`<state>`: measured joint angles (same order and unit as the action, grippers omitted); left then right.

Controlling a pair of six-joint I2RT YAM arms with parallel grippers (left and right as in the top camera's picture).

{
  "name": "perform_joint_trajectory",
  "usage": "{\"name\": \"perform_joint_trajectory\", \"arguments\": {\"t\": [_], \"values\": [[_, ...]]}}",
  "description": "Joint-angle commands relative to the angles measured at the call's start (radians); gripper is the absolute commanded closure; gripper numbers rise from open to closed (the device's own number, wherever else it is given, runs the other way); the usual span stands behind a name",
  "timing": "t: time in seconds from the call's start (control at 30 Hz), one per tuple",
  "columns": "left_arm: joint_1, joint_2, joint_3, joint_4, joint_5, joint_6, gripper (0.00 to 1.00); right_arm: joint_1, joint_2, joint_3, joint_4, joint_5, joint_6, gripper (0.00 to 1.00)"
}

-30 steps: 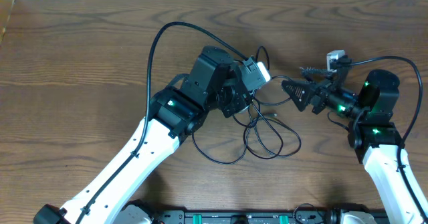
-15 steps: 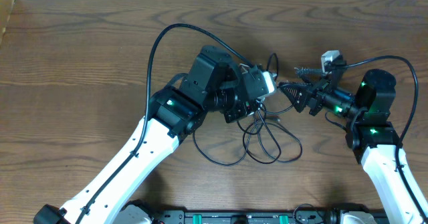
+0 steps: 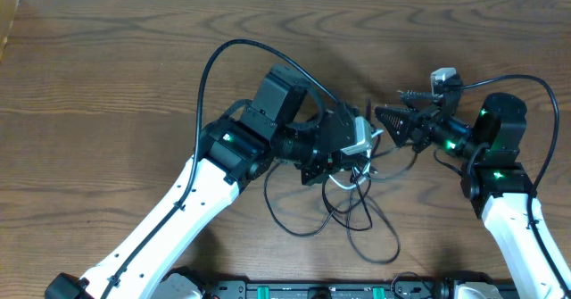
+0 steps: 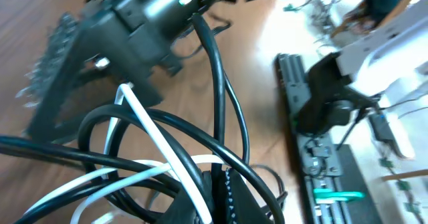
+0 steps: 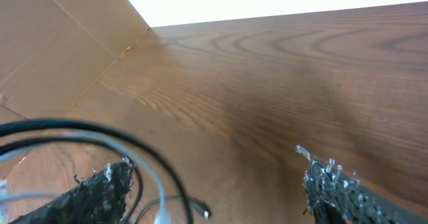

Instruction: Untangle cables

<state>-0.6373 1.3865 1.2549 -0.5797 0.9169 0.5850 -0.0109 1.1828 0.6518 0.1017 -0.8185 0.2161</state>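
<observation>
Several cables (image 3: 346,185), clamped in left pincer (image 4: 221,194), trail toward the table's (image 3: 107,67) near edge; right pincer (image 5: 214,184) gapes.

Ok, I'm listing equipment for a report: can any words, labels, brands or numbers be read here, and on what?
None can be read.
The cables and the wooden table carry no print.
The equipment rail past the table edge is too blurred to read.
</observation>
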Motion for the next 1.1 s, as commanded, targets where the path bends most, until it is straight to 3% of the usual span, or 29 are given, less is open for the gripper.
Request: {"name": "perform_joint_trajectory", "arguments": {"t": [0.0, 0.23, 0.3, 0.4, 0.5, 0.57, 0.77, 1.07], "values": [[-0.003, -0.01, 0.017, 0.001, 0.085, 0.022, 0.92, 0.024, 0.002, -0.005, 0.0, 0.007, -0.012, 0.15], [-0.003, -0.01, 0.017, 0.0, 0.086, 0.022, 0.93, 0.042, 0.002, -0.005, 0.0, 0.003, -0.038, 0.09], [-0.003, -0.01, 0.017, 0.001, 0.087, 0.022, 0.93, 0.047, 0.002, -0.005, -0.001, 0.002, -0.048, 0.12], [-0.003, -0.01, 0.017, 0.004, 0.09, 0.022, 0.93, 0.05, 0.002, -0.005, -0.001, 0.001, -0.058, 0.4], [-0.003, -0.01, 0.017, 0.013, 0.118, 0.022, 0.92, 0.052, 0.002, -0.005, -0.002, 0.001, -0.079, 0.84], [-0.003, -0.01, 0.017, 0.02, 0.147, 0.024, 0.92, 0.052, 0.003, -0.006, -0.003, 0.008, -0.089, 0.99], [-0.003, -0.01, 0.017, 0.02, 0.146, 0.024, 0.92, 0.051, 0.024, -0.006, -0.05, 0.161, -0.057, 0.99], [0.072, -0.01, 0.017, -0.051, 0.1, 0.024, 0.93, -0.011, 0.03, -0.006, -0.385, 0.837, 0.254, 0.99]]}}
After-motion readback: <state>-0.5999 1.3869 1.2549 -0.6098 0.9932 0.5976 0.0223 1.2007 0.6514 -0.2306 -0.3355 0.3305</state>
